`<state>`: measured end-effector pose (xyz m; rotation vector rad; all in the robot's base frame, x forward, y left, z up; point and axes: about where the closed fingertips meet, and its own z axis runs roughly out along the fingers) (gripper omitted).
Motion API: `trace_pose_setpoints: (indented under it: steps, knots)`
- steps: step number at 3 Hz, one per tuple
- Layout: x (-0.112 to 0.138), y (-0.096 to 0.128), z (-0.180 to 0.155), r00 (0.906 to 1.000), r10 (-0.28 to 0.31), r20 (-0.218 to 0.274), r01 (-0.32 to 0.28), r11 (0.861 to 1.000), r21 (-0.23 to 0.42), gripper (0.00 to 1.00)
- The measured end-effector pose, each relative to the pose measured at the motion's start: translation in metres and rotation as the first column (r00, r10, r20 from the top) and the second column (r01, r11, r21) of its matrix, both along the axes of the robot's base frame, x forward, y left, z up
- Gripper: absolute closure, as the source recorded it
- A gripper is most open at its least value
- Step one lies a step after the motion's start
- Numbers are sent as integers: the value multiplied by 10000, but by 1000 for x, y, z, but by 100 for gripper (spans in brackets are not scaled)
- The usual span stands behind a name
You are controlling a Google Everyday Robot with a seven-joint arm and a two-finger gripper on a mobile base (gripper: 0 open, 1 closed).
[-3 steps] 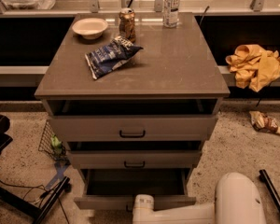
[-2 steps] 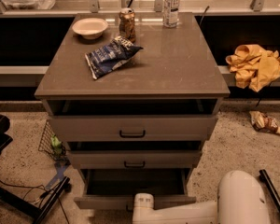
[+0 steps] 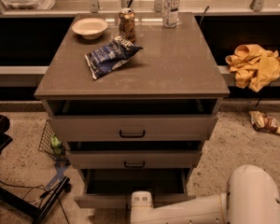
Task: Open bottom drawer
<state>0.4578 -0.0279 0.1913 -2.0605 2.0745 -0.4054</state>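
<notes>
Gripper [image 3: 141, 201] at the arm's white end sits against the bottom drawer [image 3: 102, 201] front, low in view; whether it grips anything I cannot tell. That drawer stands pulled out, unchanged from a moment ago.

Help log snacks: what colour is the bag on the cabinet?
The bag is blue with white print, camera view. The gripper is by the bottom drawer.

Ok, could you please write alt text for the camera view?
A grey-brown cabinet's bottom drawer stands pulled out, with the robot's gripper at its front edge. The middle drawer and top drawer sit slightly open; a bowl, can, bottle and snack bag rest on top.
</notes>
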Motion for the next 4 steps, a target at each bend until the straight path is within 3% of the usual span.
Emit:
trace_pose_setpoints:
  steps: [1,2,4]
  knots:
    - [16,-31,68,9955,-62,941,121,9980,-622,100]
    - [34,-47,98,9879,-9,1552,92,9986,-528,100]
    - [49,-52,87,9879,-102,1551,149,9995,-290,100]
